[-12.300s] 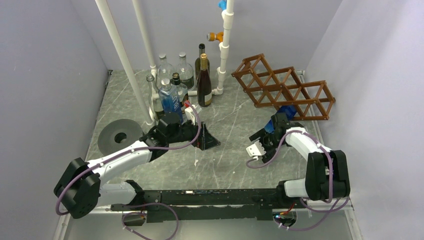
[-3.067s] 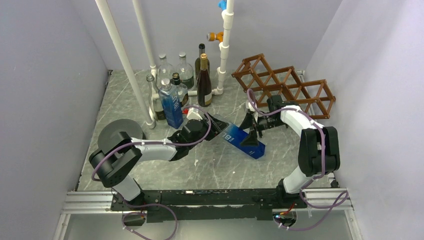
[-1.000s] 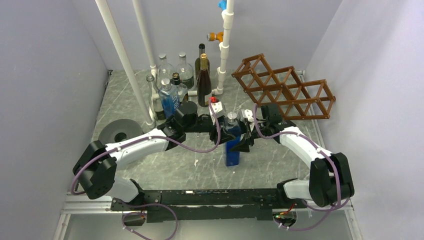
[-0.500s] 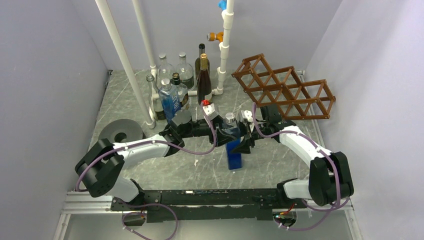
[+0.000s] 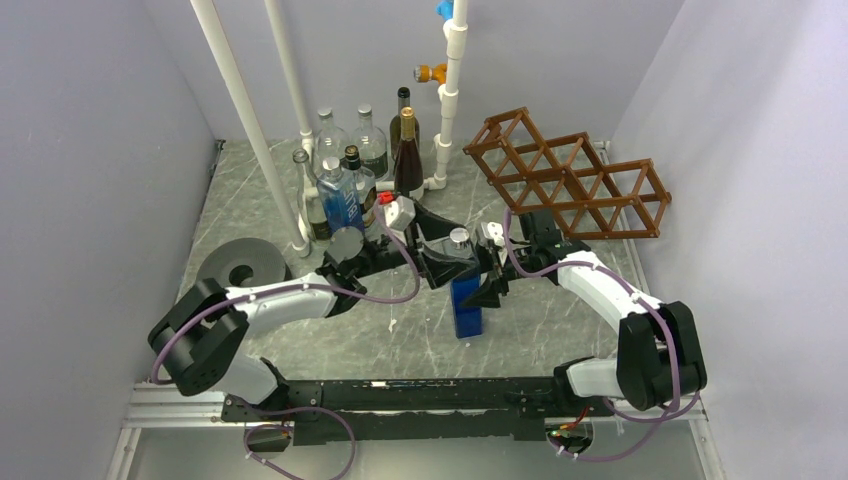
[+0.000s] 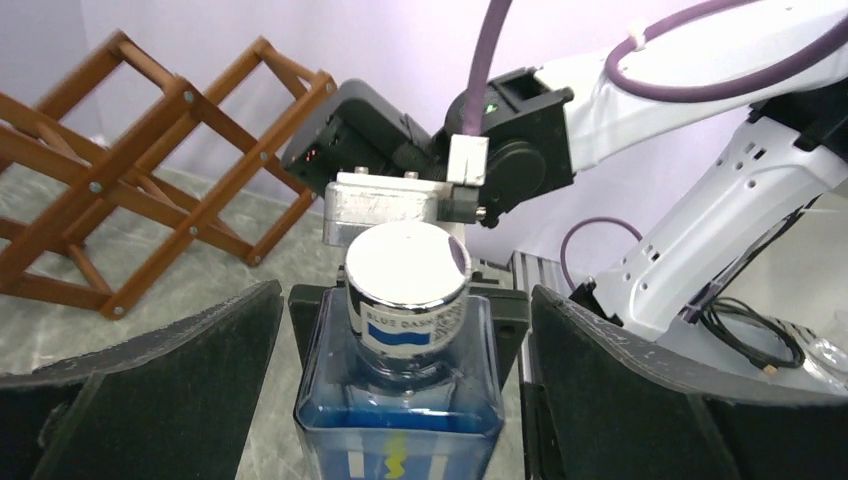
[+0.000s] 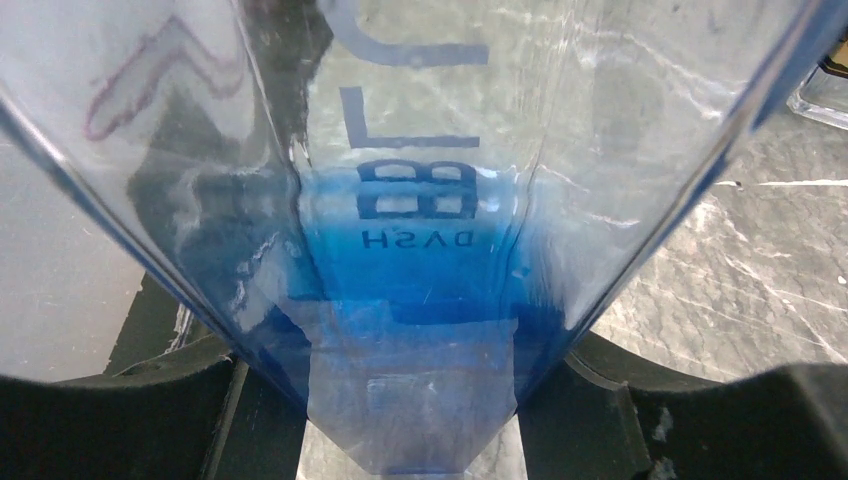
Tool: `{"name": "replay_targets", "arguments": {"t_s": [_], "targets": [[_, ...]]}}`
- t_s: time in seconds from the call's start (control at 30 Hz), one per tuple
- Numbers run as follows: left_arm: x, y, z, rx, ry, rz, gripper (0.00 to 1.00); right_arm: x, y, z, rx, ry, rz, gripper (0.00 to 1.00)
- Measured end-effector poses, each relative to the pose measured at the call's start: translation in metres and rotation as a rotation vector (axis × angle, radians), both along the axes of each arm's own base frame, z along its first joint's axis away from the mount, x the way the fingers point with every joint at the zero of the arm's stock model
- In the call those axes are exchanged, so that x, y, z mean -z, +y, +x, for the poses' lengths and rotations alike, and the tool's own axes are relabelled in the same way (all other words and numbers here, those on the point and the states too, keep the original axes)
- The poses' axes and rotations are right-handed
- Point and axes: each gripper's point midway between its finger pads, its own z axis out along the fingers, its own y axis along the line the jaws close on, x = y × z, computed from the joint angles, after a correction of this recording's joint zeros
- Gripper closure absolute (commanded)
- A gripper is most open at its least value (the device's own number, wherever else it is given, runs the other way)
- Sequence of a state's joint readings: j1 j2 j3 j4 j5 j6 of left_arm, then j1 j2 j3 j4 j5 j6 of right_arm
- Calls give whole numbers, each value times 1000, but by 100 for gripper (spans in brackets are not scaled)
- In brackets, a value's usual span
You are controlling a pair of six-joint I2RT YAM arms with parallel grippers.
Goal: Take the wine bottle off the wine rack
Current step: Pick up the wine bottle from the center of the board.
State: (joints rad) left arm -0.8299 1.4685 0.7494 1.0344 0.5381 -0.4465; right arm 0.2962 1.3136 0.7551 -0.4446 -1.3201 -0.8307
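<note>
As right hand [image 5: 483, 280] grips bottle [image 5: 466, 308], standing upright

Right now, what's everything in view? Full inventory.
blue bottle: 1, blue glass with a silver cap, upright at table centre
wine rack: 1, brown wood, back right, no bottle seen in it
standing bottles: about 7, clear, dark and one blue, clustered at the back left of centre
pipes: 3, white, at the back
disc: 1, grey with a centre hole, left side
table: 1, grey marbled
left gripper: 1, black, open, jaws either side of the blue bottle
right gripper: 1, black, shut on the blue bottle
</note>
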Motion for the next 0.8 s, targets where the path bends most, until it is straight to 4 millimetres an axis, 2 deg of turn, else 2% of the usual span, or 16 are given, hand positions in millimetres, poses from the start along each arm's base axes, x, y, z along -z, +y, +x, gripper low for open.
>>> {"name": "replay_targets", "arguments": {"t_s": [0.2, 0.3, 0.47, 0.57, 0.73, 0.8], "targets": [[-26, 18, -4, -36, -29, -103, 1, 0, 0, 0, -1, 2, 2, 88], [-30, 20, -3, -34, -19, -120, 2, 0, 0, 0, -2, 3, 3, 88], [-32, 19, -3, -24, 1, -141, 19, 0, 0, 0, -3, 5, 3, 88], [-29, 14, 0, -11, 23, -144, 25, 0, 1, 0, -4, 7, 4, 88], [-17, 4, 6, 11, 77, -134, 42, 0, 1, 0, -4, 7, 4, 88], [-16, 3, 5, 21, 86, -134, 59, 0, 0, 1, -1, 8, 3, 88]]}}
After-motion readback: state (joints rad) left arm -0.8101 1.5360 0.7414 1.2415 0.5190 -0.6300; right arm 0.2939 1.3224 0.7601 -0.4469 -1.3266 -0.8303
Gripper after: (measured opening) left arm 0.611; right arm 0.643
